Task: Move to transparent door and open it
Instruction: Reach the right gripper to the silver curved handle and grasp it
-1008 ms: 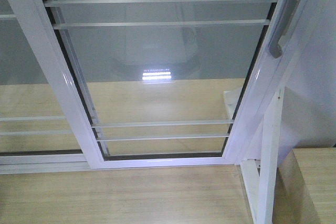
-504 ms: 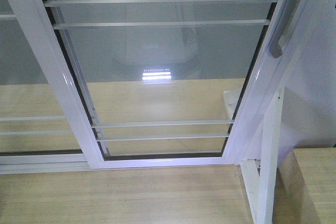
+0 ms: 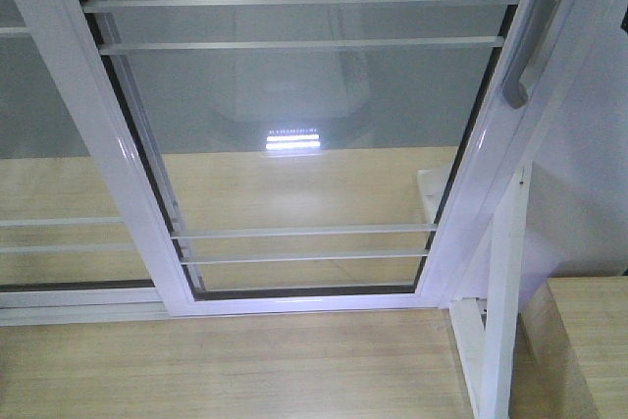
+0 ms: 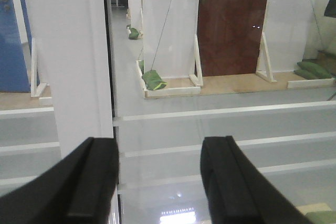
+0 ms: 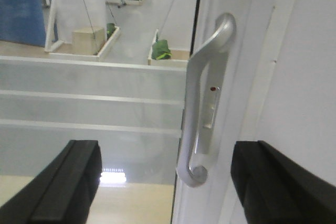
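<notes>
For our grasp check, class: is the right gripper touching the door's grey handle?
Apart: right wrist view shows the handle between open fingers, gaps both sides.

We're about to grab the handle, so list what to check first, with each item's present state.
1. Right gripper open: ok.
2. Long curved grey metal pull handle between its fingers: ok, though right of centre.
3. Fingers far enough forward to wrap the handle: cannot tell.
4. Left gripper open and empty: ok.
5. White-framed clear glass sliding door unlatched and free to slide: cannot tell.
</notes>
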Motion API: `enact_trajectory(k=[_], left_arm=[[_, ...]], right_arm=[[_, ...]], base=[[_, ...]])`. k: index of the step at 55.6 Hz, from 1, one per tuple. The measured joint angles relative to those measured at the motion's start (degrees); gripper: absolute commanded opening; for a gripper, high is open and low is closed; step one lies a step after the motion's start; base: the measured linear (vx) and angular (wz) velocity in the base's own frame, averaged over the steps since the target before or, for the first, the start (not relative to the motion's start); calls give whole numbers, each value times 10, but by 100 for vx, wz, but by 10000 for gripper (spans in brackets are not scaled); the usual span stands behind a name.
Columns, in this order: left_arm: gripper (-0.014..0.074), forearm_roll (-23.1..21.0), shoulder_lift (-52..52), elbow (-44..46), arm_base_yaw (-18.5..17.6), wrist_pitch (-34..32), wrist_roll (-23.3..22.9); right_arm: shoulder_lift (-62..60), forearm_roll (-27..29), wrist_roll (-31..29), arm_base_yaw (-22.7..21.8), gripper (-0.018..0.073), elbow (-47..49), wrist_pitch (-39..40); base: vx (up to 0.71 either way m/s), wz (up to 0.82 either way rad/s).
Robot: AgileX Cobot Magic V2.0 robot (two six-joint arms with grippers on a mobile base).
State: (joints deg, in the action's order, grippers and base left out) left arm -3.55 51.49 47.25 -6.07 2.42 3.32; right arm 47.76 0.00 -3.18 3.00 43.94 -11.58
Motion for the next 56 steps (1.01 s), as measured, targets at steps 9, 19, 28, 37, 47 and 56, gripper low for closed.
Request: enact_trajectory(k=[9, 19, 28, 37, 47, 56], left_arm=[[486, 0, 0, 0, 0, 11, 0], [486, 0, 0, 0, 0, 11, 0], [486, 0, 0, 0, 0, 13, 0], [486, 0, 0, 0, 0, 14, 0], [486, 0, 0, 0, 0, 14, 0], [486, 0, 0, 0, 0, 14, 0]], right_arm=[[71, 0, 7, -39, 561, 3, -5], [172, 0, 2, -45, 561, 30, 27], [257, 0, -3, -45, 561, 76, 67], [343, 0, -5, -45, 561, 130, 107], [422, 0, -5, -45, 561, 188, 141], [478, 0, -5, -45, 557, 233, 169]], base=[[0, 0], [0, 0], [0, 0], [0, 0], [0, 0], [0, 0]])
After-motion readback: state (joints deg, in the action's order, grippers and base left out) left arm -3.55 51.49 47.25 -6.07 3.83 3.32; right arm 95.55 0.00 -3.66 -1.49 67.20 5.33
